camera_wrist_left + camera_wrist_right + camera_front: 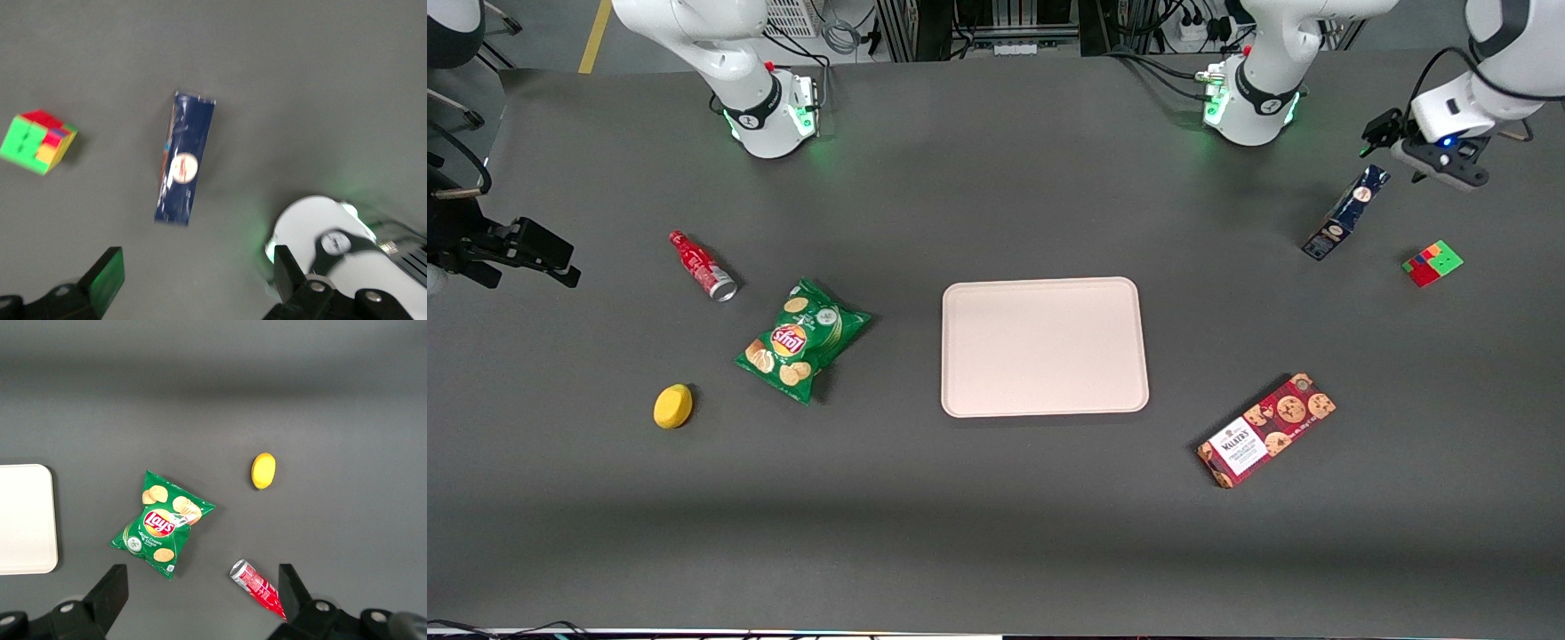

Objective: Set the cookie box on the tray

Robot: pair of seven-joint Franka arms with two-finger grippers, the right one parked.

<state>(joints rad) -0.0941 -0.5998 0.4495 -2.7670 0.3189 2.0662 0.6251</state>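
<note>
The cookie box (pixel 1346 213) is a small dark navy box with round white-orange logos, lying on the table toward the working arm's end. It also shows in the left wrist view (pixel 184 159). My left gripper (pixel 1440 166) hovers above the table beside the box, a little farther from the front camera, and holds nothing. Its fingers (pixel 105 277) are open wide, apart from the box. The tray (pixel 1044 346) is a large pale pinkish-beige rectangle in the middle of the table, with nothing on it; a corner of it shows in the right wrist view (pixel 25 520).
A coloured puzzle cube (pixel 1432 263) lies near the box. A longer red cookie box (pixel 1266 429) lies nearer the front camera. A green chip bag (pixel 801 340), a red can (pixel 702 265) and a yellow lemon (pixel 672 405) lie toward the parked arm's end.
</note>
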